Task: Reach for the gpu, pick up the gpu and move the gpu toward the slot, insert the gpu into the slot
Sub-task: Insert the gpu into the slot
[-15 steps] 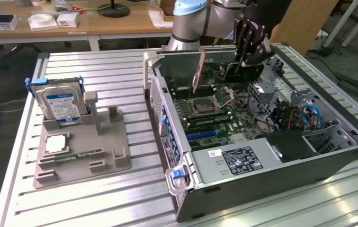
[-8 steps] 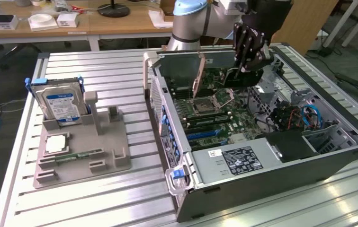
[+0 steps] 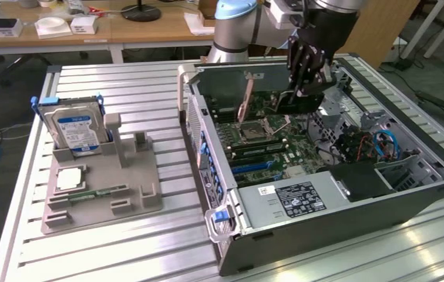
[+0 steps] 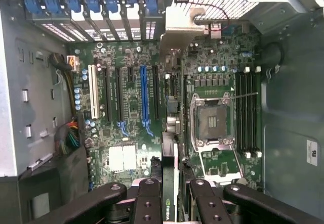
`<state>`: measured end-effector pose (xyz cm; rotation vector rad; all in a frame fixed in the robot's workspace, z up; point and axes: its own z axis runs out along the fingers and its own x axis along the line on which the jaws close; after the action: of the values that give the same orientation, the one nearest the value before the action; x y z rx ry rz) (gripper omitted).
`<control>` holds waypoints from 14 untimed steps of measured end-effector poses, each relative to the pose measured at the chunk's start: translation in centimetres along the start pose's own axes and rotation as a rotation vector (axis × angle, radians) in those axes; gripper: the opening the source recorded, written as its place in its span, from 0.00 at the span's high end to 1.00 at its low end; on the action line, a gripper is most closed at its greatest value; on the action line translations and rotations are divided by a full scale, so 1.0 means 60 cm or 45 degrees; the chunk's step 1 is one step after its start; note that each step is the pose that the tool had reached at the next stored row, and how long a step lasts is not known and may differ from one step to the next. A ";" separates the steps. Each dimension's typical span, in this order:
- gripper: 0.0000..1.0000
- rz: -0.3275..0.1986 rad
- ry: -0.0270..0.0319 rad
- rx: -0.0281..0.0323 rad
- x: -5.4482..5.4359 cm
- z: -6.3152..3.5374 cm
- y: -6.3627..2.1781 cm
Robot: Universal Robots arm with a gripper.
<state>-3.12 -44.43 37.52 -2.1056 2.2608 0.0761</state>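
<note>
Wrist view gives me the gripper [image 4: 172, 197] closed on the gpu [image 4: 172, 158], its fingers [image 4: 148, 204] clamping the card edge-on from both sides. The card hangs over the motherboard [image 4: 126, 113] inside the open computer case [image 3: 324, 217], between the long blue slot [image 4: 144, 92] and the CPU socket [image 4: 212, 118]. Whether its lower edge touches the board, I cannot tell.

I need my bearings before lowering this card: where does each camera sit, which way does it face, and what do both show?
Exterior view: off the arm, high up, looking down on the slatted metal table and open grey computer case; the silver-blue robot arm and its black end effector show.
Wrist view: on the wrist, looking down into the case at the green motherboard; black fingers clamp the thin green gpu.
Shared: the motherboard, its square silver processor socket, the end effector and gpu.
</note>
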 end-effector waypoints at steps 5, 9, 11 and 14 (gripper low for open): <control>0.74 0.001 0.0020 -0.0081 0.004 0.004 0.001; 0.74 -0.016 0.0000 -0.0129 0.006 0.013 0.001; 0.74 -0.031 -0.0034 -0.0142 0.006 0.017 0.001; 0.74 -0.092 -0.0030 -0.0210 0.006 0.022 0.001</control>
<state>-3.19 -44.71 36.15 -2.1915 2.1878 0.0945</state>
